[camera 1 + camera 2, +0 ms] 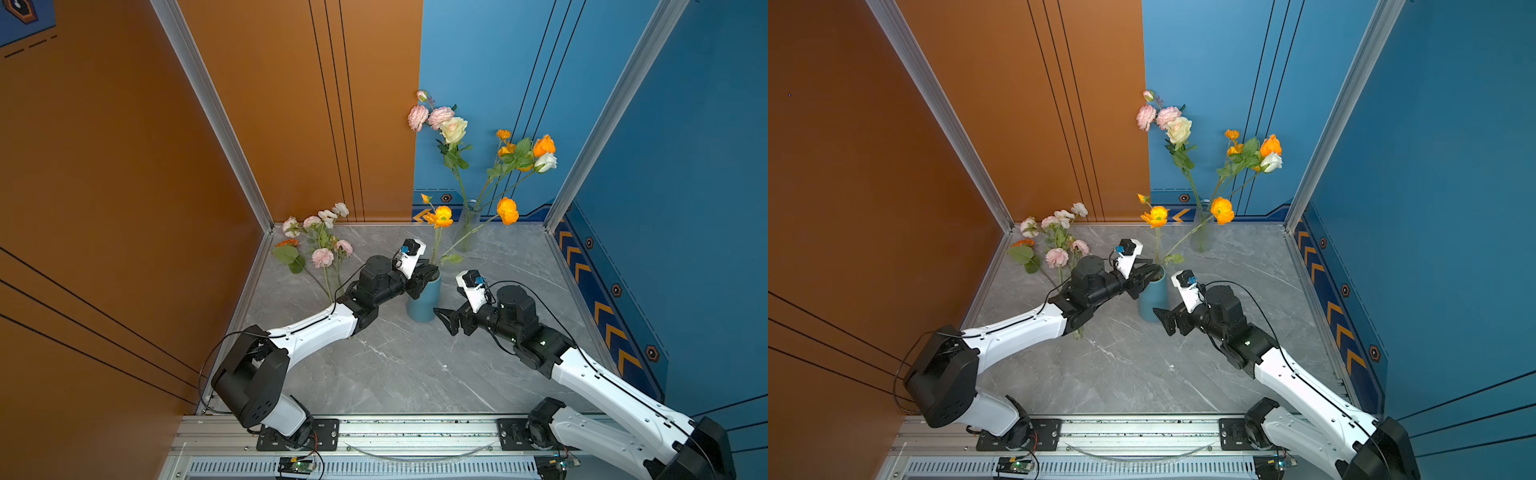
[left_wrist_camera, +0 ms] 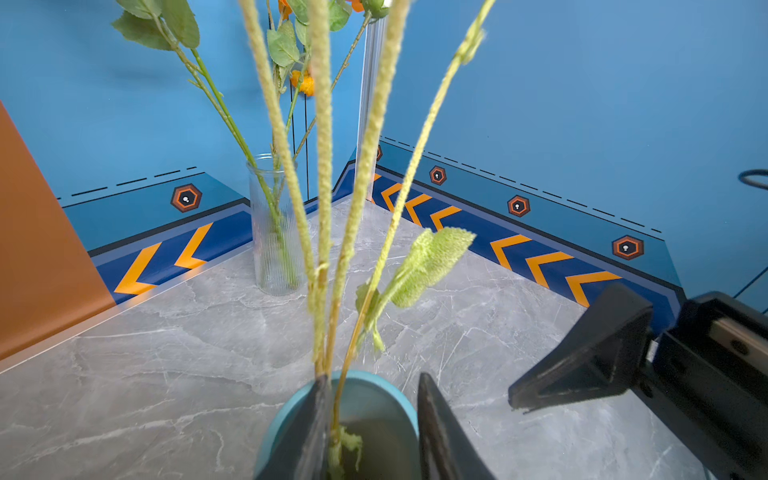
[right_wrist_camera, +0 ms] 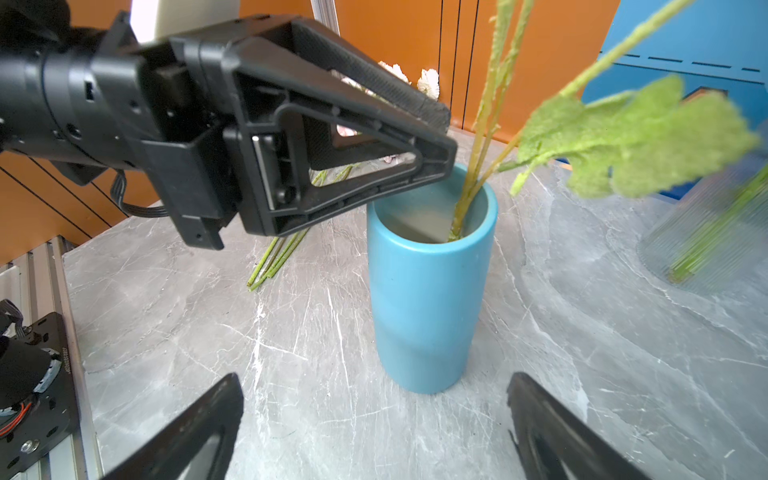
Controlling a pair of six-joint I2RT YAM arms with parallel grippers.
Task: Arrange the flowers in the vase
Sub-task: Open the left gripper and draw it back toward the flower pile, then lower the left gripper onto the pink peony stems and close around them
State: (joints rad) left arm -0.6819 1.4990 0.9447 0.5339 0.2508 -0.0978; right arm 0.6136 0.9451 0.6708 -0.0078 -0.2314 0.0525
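Note:
A blue vase (image 1: 424, 307) (image 1: 1152, 303) (image 3: 428, 299) stands mid-table. Orange flowers (image 1: 442, 216) (image 1: 1154, 216) rise from it on fuzzy green stems (image 2: 322, 208) (image 3: 482, 145). My left gripper (image 1: 430, 271) (image 1: 1152, 268) (image 2: 372, 376) hovers over the vase's mouth, open, with the stems resting against one finger and a gap to the other. My right gripper (image 1: 444, 321) (image 1: 1163, 321) (image 3: 374, 415) is wide open and empty, beside the vase at about the height of its mouth. More pink and white flowers (image 1: 320, 245) (image 1: 1054, 245) lie on the table at the back left.
A ribbed glass vase (image 1: 471, 220) (image 1: 1202, 228) (image 2: 276, 232) at the back holds tall pink, cream and orange blooms (image 1: 453, 129). Orange and blue walls close in three sides. The arms' mounting rail (image 1: 415, 428) runs along the front edge.

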